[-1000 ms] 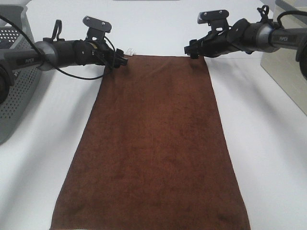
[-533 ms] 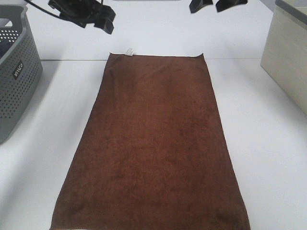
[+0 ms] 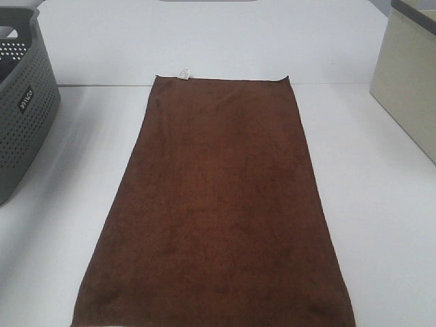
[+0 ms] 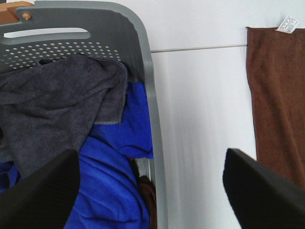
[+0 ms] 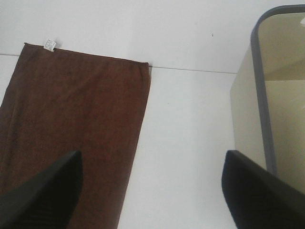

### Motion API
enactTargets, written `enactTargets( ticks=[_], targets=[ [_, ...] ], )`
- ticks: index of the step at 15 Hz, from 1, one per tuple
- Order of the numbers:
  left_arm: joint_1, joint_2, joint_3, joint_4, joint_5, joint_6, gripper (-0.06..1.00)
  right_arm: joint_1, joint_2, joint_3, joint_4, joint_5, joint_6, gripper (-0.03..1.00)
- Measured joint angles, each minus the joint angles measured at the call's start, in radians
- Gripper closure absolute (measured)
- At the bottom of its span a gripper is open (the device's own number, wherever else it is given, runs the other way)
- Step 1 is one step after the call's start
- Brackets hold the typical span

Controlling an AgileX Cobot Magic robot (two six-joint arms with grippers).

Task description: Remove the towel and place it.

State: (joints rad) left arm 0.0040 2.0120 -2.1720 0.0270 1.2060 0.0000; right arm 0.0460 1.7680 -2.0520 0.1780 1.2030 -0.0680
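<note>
- Left wrist view: left gripper (image 4: 152,191) jaws wide, empty, above grey perforated plastic basket (image 4: 147,86).
- Right gripper (image 5: 152,191) likewise wide, empty.
- Dark brown rectangular terry towel (image 3: 218,204) flat on white surface (image 3: 381,225).
- Judged soft, limp, light; pinch far corners near white tag (image 3: 184,72).

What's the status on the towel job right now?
Left gripper open, empty. Right gripper open, empty. Dark brown rectangular terry towel flat on white table, just laid out and released. Nothing on it.
</note>
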Motion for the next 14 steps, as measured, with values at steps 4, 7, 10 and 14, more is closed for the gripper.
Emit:
enactTargets(
  ticks=[4, 7, 10, 14],
  targets=[
    [-0.001, -0.283, 0.389, 0.000, -0.023, 0.000, 0.16, 0.000, -0.355, 0.416, -0.047, 0.007, 0.031, 0.20],
    [-0.001, -0.607, 0.740, -0.006, -0.109, -0.028, 0.16, 0.000, -0.712, 0.719, -0.051, 0.015, 0.055, 0.20],
    [-0.001, -0.963, 1.049, -0.006, -0.137, -0.063, 0.16, 0.000, -1.074, 0.965, -0.057, 0.016, 0.057, 0.20],
    [-0.001, -1.341, 1.300, 0.067, -0.163, -0.068, 0.16, 0.000, -1.378, 1.173, -0.109, 0.020, 0.057, 0.20]
  ],
)
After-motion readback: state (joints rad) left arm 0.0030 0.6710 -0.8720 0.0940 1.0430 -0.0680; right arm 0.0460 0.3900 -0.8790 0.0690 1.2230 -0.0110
